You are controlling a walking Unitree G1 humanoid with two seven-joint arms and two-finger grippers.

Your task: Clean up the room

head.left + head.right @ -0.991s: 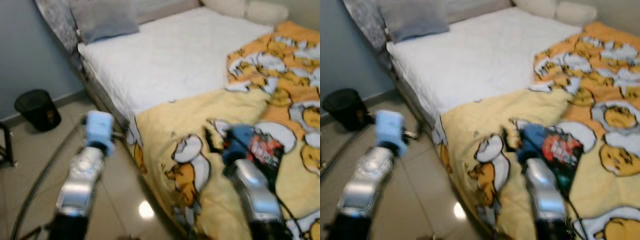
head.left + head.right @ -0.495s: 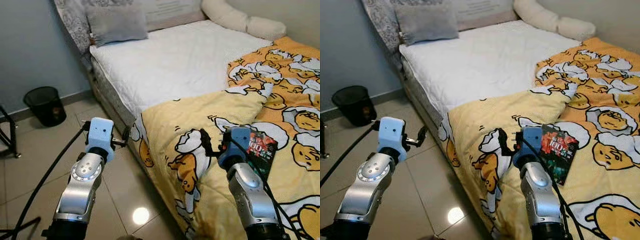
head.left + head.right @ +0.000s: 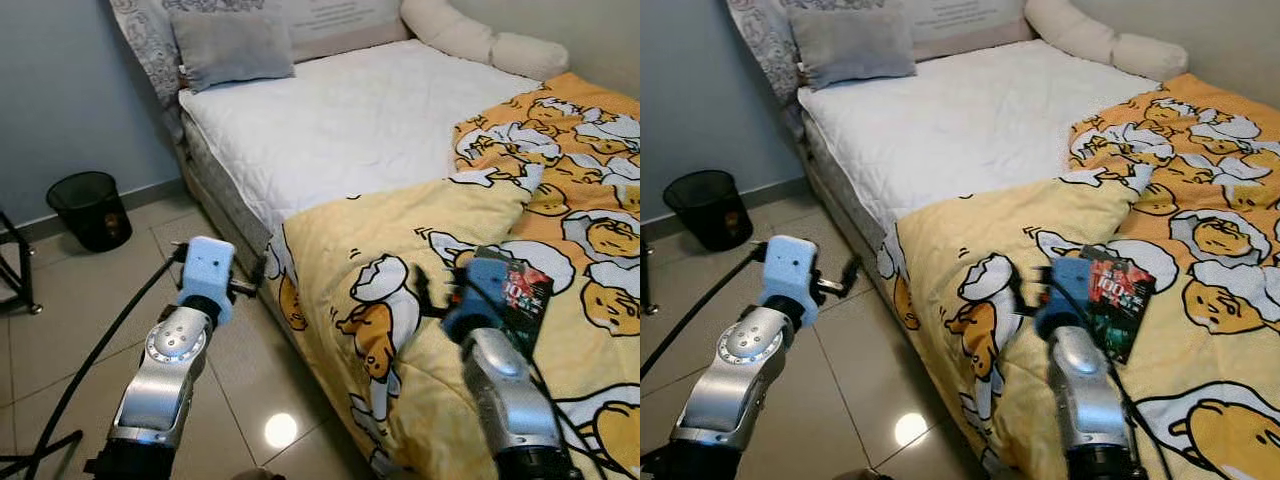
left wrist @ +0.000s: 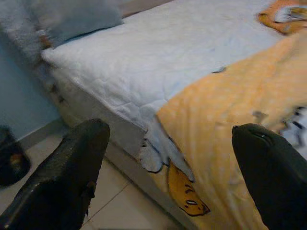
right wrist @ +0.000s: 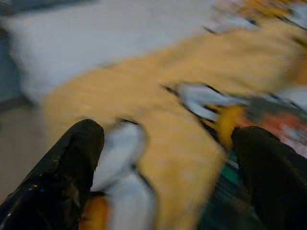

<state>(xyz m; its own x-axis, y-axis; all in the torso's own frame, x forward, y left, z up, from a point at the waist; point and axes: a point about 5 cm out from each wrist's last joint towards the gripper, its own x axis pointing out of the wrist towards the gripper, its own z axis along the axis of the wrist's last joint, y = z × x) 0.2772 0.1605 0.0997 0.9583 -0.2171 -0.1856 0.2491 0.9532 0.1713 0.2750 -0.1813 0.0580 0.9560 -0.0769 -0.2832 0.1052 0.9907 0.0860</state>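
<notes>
book [image 3: 1118,300] on yellow blanket [image 3: 970,230], right of right end effector [image 3: 1030,288]; fingers spread wide, empty. risk: snagging blanket, pushing book away.

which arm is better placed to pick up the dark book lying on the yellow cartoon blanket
Right. The right gripper hangs open over the yellow cartoon blanket, just beside the dark book with the red cover print. The left gripper is open over the tiled floor beside the bed, well away from the book.

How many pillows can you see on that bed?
2: a grey pillow at the head of the bed, on the side by the open floor, and a long cream bolster across the far corner. The blanket could be hiding more.
</notes>
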